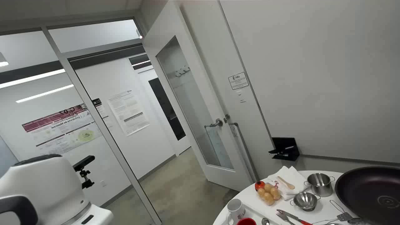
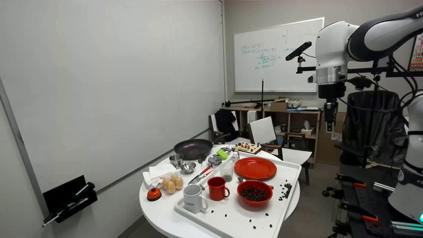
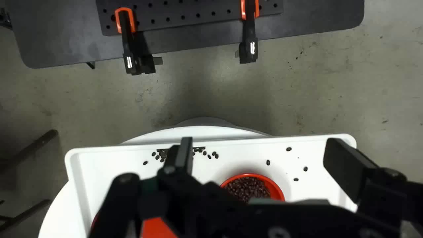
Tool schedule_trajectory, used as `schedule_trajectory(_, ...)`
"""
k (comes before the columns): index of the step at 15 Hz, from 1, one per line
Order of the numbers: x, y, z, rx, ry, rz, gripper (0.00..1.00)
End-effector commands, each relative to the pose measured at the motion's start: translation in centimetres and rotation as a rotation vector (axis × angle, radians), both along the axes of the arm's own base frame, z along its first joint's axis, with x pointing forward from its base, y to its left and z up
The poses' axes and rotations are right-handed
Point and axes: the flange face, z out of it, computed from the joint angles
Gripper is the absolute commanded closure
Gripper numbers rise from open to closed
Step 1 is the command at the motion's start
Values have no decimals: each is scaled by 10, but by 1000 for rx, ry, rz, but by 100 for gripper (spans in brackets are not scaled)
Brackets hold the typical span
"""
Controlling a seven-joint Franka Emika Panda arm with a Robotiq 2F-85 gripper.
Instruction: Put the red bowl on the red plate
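Note:
The red bowl, filled with dark beans, stands upright on the white tray in an exterior view. The flat red plate lies on the same tray just behind the bowl, with nothing on it. My gripper hangs high above and to the right of the tray, pointing down. In the wrist view my gripper has its fingers wide apart with nothing between them. The bowl shows far below, partly hidden by the gripper body. A small red patch of the plate shows at the bottom.
A red mug, a grey-white mug and a clear cup stand beside the bowl and plate. Loose beans lie on the tray. A black pan, steel pots and eggs are farther off.

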Motion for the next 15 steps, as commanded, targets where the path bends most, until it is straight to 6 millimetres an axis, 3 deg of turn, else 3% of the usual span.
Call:
schedule_trajectory(1,0,0,-2,0,6,0,0)
schedule_trajectory(9,4,-1,-8,-39,18,-14,0)
schedule_trajectory(12,24,-2,-10,-88,-43,-8,0)
schedule_trajectory(15,62,-1,-40,-166,-54,21,0)
